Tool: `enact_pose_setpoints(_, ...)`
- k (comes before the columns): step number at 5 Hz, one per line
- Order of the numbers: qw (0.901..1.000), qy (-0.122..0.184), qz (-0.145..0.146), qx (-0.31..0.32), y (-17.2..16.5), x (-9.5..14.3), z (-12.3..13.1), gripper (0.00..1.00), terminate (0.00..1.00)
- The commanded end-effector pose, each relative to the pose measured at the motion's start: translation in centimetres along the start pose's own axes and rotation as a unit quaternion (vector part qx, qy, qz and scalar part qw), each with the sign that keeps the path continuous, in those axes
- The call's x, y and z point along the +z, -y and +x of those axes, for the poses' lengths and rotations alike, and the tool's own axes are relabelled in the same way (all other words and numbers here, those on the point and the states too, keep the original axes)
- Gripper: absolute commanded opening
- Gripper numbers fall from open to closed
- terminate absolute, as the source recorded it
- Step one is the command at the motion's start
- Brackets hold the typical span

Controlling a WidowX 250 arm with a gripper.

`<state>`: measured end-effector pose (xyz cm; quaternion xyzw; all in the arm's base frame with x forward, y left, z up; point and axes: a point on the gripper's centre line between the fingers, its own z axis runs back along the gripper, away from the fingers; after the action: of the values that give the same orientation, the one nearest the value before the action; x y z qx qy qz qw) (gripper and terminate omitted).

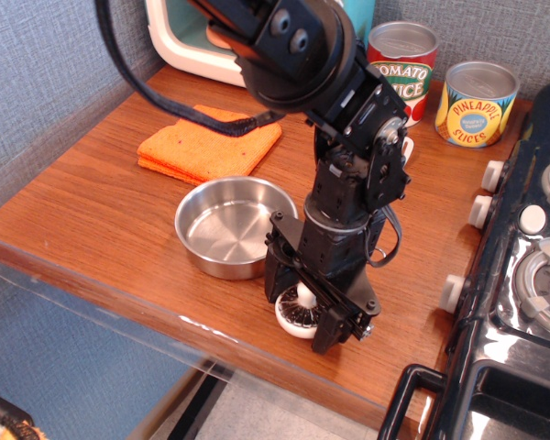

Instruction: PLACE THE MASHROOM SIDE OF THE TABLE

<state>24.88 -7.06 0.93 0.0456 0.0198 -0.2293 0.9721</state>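
The mushroom is small and round, with a white rim, a dark gilled underside and a white knob stem facing the camera. It sits low between my gripper's black fingers, at or just above the brown wood table near its front edge. The jaws are closed around the mushroom, one finger at its upper left, one at its lower right. The arm reaches down from the upper middle and hides the table behind it.
A shiny steel pan stands just left of the gripper. An orange cloth lies behind it. Two cans stand at the back right. A black toy stove with white knobs fills the right side.
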Motion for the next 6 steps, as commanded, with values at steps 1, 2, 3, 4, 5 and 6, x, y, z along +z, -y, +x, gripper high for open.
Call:
enact_pose_setpoints(1,0.9992,0.041,-0.001,0.002,-0.2,2.7,-0.2,1.00,0.00)
enact_pose_setpoints(2,0.9957,0.091,-0.020,0.006,0.0,6.2,-0.3,1.00,0.00)
enact_pose_setpoints(3,0.9894,0.134,-0.054,0.017,0.0,9.3,-0.3,1.00,0.00)
enact_pose_setpoints(4,0.9875,0.134,-0.036,0.075,-1.5,12.2,-0.9,1.00,0.00)
enact_pose_setpoints(5,0.9828,0.105,-0.022,0.150,-3.8,12.1,-2.0,1.00,0.00)
enact_pose_setpoints(6,0.9825,0.083,-0.023,0.165,-4.7,11.0,-2.3,1.00,0.00)
